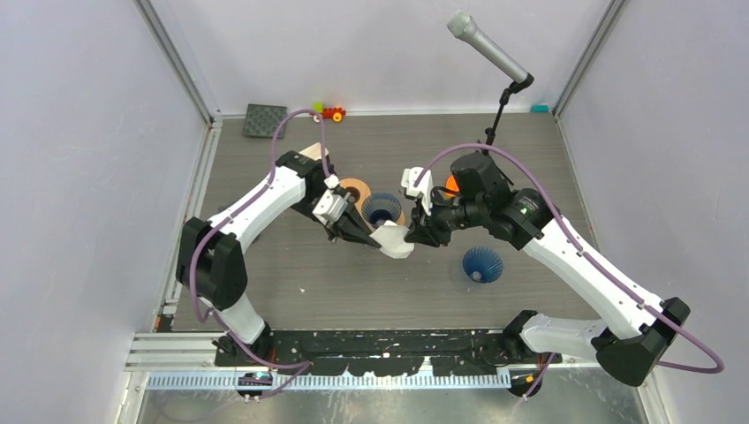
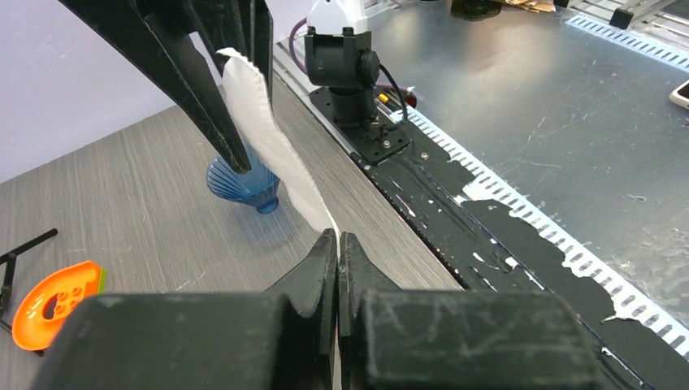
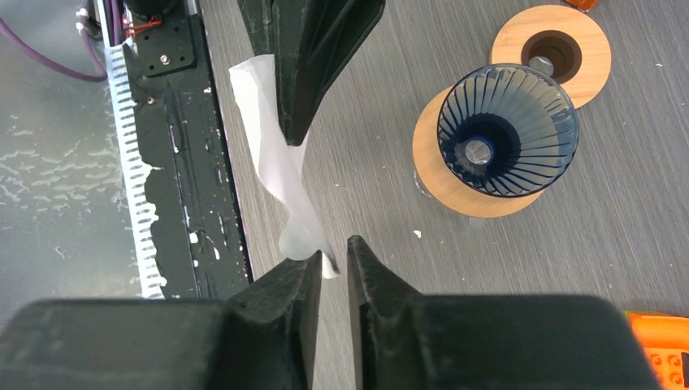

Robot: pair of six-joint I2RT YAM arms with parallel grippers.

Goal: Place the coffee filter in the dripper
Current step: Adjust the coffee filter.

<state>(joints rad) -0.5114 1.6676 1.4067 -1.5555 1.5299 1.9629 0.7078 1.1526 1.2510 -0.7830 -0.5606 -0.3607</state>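
A white paper coffee filter (image 1: 395, 240) hangs in the air between my two grippers, in front of the blue ribbed dripper (image 1: 382, 209). The dripper (image 3: 508, 130) stands upright on a round wooden base, with nothing in it. My left gripper (image 2: 338, 237) is shut on one edge of the coffee filter (image 2: 268, 138). My right gripper (image 3: 333, 248) faces it from the other side with its jaws a little apart. The coffee filter's (image 3: 268, 146) far corner touches the right gripper's left fingertip and is not pinched.
A second blue dripper (image 1: 482, 264) lies on the table to the right. A wooden ring (image 1: 355, 188) sits behind the dripper, with an orange toy piece (image 1: 450, 185) beside the right wrist. A microphone (image 1: 490, 49) on a stand, a black mat (image 1: 265, 119) and small toys (image 1: 331, 112) are at the back.
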